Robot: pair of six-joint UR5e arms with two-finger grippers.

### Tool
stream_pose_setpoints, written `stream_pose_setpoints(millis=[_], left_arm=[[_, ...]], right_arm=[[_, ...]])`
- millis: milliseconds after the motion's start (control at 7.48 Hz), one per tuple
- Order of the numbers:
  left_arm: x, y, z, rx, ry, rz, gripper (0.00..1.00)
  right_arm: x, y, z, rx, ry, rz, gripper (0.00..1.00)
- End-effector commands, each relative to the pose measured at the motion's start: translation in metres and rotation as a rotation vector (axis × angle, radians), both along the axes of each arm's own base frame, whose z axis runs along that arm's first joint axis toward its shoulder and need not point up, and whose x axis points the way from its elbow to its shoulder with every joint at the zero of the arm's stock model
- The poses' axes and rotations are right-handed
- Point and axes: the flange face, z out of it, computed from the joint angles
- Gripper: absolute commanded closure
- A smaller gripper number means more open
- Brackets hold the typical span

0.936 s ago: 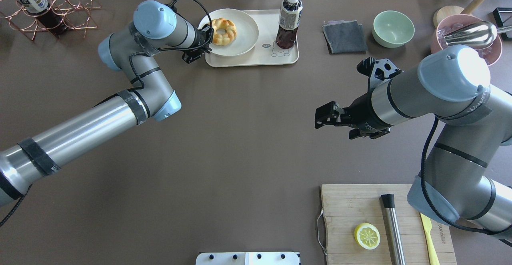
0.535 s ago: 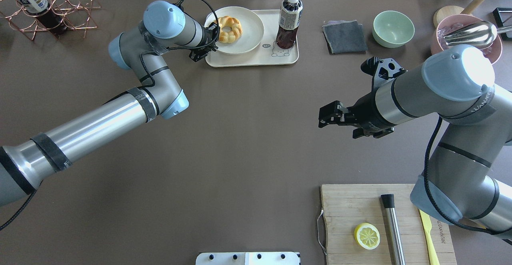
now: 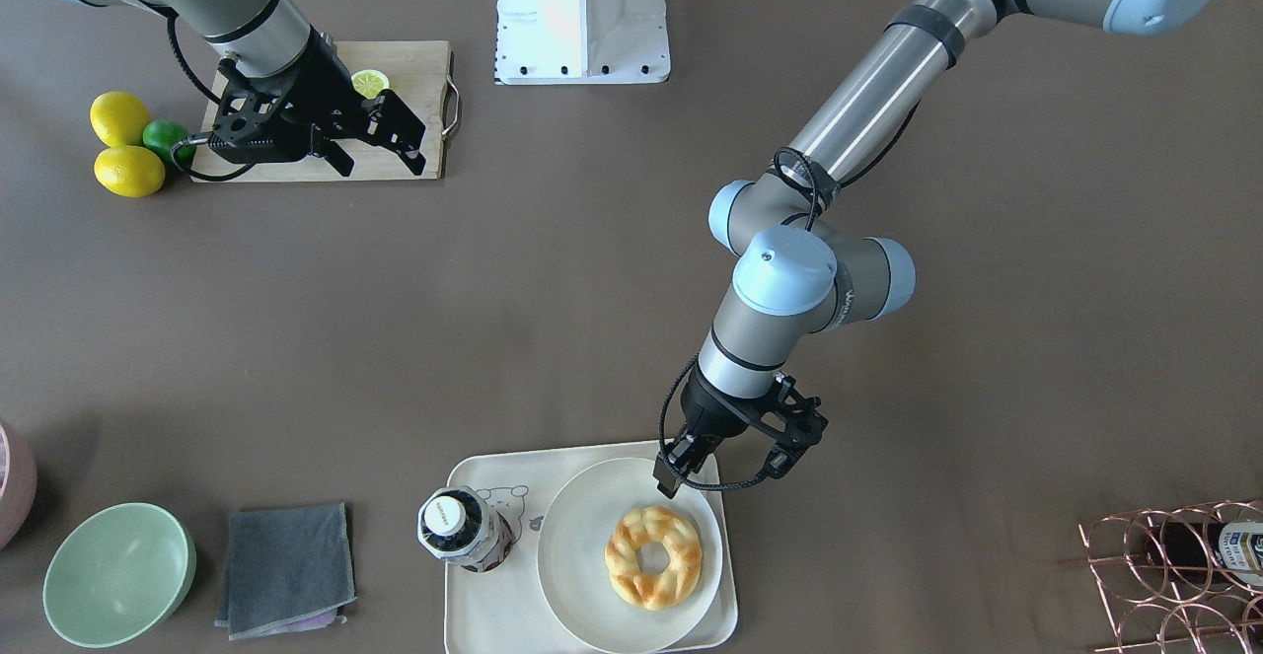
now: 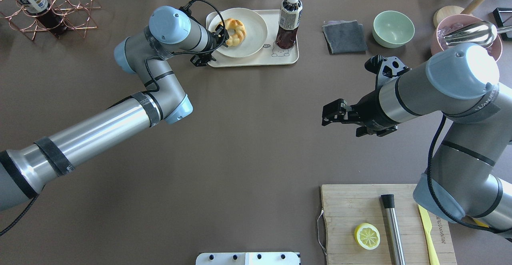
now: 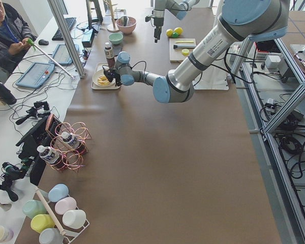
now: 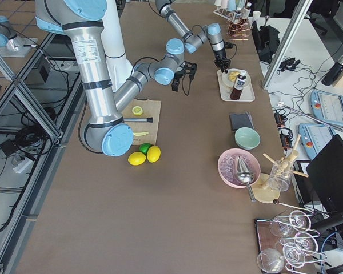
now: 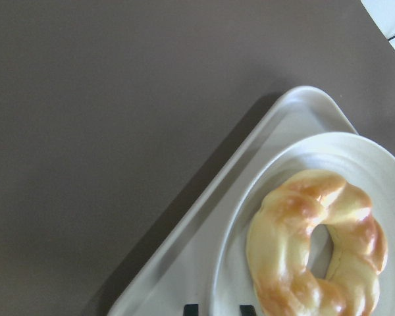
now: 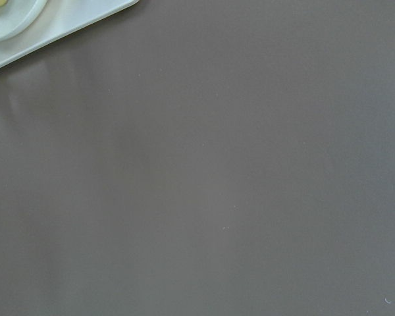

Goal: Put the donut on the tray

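Your left pincer (image 3: 668,479) is partly open, its tips at the plate (image 3: 582,545) rim; the donut (image 3: 622,560) lies just ahead of its tips, on that plate inside the tray (image 3: 483,615).

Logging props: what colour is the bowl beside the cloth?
Round bowl: pale mint green; overhead view.

We see a long brown surface (image 5: 157,168) running down the middle of the room. Along one side stands a white desk (image 5: 5,132) strewn with cables (image 5: 20,109), where a seated person (image 5: 5,35) works near a keyboard (image 5: 66,28). Aluminium frame rails (image 5: 290,132) line the other side above a grey floor (image 5: 302,223). From the right end we make out tan tiles (image 6: 11,11). Bright daylight washes the far end.
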Motion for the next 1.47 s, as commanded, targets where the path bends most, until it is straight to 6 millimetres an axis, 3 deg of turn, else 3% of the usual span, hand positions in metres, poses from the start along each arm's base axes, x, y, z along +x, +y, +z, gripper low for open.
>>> stream_pose_setpoints(millis=[0,134,268,401,535,803,936,1338], left_arm=[[-0.044,0.035,0.010,0.057,0.010,0.023,0.02],[-0.082,0.045,0.035,0.090,-0.061,0.068,0.02],[-0.126,0.040,0.057,0.130,-0.103,0.142,0.02],[-0.178,0.039,0.086,0.171,-0.101,0.269,0.02],[-0.210,0.037,0.103,0.246,-0.132,0.318,0.02],[-0.262,0.066,0.162,0.405,-0.217,0.460,0.02],[-0.306,0.075,0.186,0.466,-0.236,0.504,0.02],[-0.449,0.141,0.278,0.662,-0.320,0.634,0.02]], right_arm=[[0.017,-0.005,0.011,-0.008,0.015,0.023,0.00],[0.027,-0.009,0.023,0.024,0.036,0.013,0.00],[0.042,-0.015,0.041,0.064,0.066,-0.009,0.00],[0.063,-0.021,0.066,0.112,0.104,-0.041,0.00],[0.088,-0.028,0.083,0.126,0.116,-0.060,0.00],[0.156,-0.044,0.132,0.169,0.139,-0.107,0.00],[0.190,-0.051,0.163,0.177,0.157,-0.115,0.00],[0.285,-0.076,0.258,0.233,0.207,-0.149,0.00]])
